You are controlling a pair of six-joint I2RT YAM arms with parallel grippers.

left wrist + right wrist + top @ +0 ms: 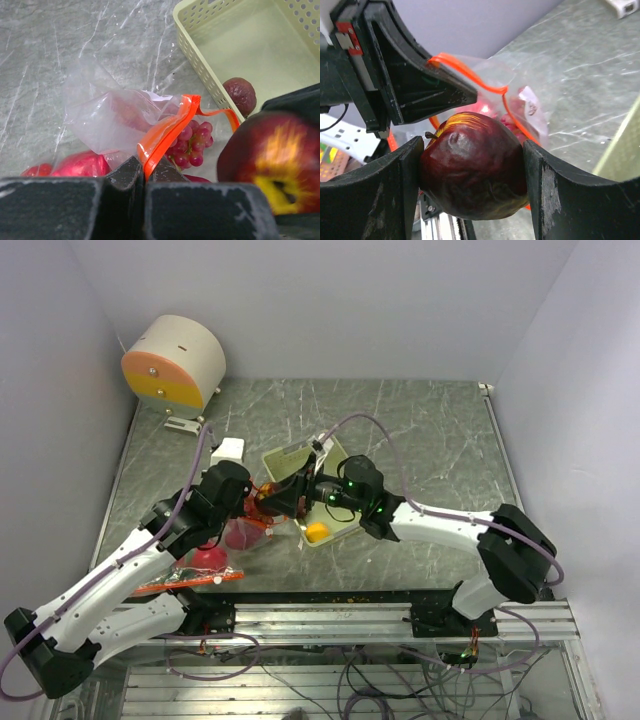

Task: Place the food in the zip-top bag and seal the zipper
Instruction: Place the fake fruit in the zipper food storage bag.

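Over at the middle of the table (430, 440), both arms meet right at the mouth of the zip-top bag (110, 120). So the left gripper (145, 172) has its jaws pressed together on the orange zipper strip (165, 135), pinching one edge of the opening and holding it up off the marble top. The clear plastic hangs down and crumples behind it.

The right gripper (472, 167) is clamped on the red apple (475, 185), one finger on each side, jaws fairly wide because the apple fills the whole gap. The apple sits up in the air just beside the bag's opening, stem end tipped toward the left arm's fingers. From the right wrist view the zipper loops around behind it, but whether the apple has crossed the rim of the bag I honestly can't tell.

Inside the bag you can see the purple grape bunch (192, 145) just under the orange strip. A pink-red fruit (82, 164) shows low beside the plastic too; in or under the bag, can't say.

The pale green tray (200, 65) is just beside the bag, with a dark round fruit (240, 95) against its near wall and an orange (316, 532) in the near corner.

Way back left, a cream and orange drum (175, 365) sits well apart from everything.
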